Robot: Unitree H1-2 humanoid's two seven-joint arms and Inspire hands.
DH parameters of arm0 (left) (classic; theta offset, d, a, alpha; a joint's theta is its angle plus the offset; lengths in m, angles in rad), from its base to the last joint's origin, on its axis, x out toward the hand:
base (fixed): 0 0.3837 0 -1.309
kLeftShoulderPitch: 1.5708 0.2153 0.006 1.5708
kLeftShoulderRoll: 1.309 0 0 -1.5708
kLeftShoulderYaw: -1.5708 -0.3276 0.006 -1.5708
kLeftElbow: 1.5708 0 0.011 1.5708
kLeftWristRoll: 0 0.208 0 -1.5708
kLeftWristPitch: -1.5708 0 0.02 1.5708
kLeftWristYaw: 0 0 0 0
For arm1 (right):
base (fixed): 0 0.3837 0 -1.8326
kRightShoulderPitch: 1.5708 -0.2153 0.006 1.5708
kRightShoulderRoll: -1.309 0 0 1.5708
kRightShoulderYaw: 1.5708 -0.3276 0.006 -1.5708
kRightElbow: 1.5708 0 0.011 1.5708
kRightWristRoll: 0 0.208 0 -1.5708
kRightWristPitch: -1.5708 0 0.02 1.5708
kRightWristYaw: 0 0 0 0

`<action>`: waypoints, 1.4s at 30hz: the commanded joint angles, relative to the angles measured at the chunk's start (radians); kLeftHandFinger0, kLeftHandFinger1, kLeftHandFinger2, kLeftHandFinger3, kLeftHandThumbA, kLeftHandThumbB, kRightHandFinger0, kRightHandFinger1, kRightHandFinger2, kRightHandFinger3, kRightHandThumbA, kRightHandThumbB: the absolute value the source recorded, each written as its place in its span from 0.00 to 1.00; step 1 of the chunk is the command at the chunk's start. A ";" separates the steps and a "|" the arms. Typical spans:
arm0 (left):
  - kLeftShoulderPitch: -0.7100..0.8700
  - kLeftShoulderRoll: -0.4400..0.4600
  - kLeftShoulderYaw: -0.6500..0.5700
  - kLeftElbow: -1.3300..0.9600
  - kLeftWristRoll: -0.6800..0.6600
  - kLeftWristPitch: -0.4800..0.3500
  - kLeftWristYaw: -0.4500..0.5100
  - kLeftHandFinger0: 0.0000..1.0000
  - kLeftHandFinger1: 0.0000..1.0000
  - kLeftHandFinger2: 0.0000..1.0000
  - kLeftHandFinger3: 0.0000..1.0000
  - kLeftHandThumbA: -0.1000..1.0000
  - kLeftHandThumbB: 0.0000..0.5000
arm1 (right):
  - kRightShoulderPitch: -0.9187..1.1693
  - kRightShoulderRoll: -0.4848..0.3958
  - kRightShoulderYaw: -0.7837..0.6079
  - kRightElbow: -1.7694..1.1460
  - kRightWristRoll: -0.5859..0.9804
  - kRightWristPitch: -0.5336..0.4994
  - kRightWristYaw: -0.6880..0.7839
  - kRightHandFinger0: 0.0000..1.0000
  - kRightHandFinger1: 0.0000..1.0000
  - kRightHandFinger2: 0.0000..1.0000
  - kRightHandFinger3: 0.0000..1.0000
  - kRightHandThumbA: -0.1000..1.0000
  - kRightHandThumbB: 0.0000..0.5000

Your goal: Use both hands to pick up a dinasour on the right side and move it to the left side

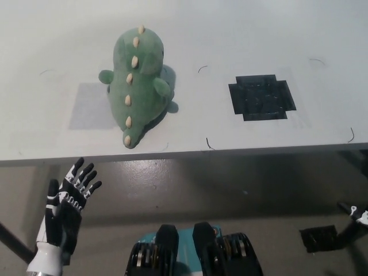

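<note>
A green plush dinosaur with cream spikes lies on the white table, its tail toward the front edge. It overlaps the right side of a pale grey patch. My white left hand is open with fingers spread, below the table's front edge at the lower left and well apart from the dinosaur. Of my black right hand only a small tip shows at the right edge, in front of the table.
A black cross-shaped mat lies on the right part of the table. The table's front edge runs across the middle of the picture, with grey floor below it. A dark base plate sits on the floor at the lower right.
</note>
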 commanded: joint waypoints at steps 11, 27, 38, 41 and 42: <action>0.017 0.004 0.002 -0.036 -0.033 -0.013 0.004 1.00 1.00 1.00 1.00 1.00 0.76 | -0.002 -0.048 -0.007 -0.056 0.057 0.048 0.021 1.00 1.00 1.00 1.00 1.00 0.39; 0.051 0.044 -0.007 -0.066 -0.036 0.016 -0.011 1.00 1.00 1.00 1.00 1.00 0.72 | 0.006 -0.058 -0.035 -0.044 0.010 0.019 -0.031 1.00 1.00 1.00 1.00 0.78 0.57; 0.057 0.047 -0.006 -0.076 -0.056 0.025 -0.010 1.00 1.00 1.00 1.00 1.00 0.72 | 0.013 -0.047 -0.025 -0.049 0.027 0.025 -0.016 1.00 1.00 1.00 1.00 0.78 0.52; 0.054 0.050 -0.002 -0.076 -0.061 0.031 -0.008 1.00 1.00 1.00 1.00 1.00 0.74 | 0.010 -0.047 -0.026 -0.050 0.021 0.024 -0.020 1.00 1.00 1.00 1.00 0.78 0.50; 0.054 0.050 0.001 -0.074 -0.068 0.034 -0.007 1.00 1.00 1.00 1.00 1.00 0.75 | 0.005 -0.048 -0.026 -0.047 0.022 0.020 -0.018 1.00 1.00 1.00 1.00 0.78 0.49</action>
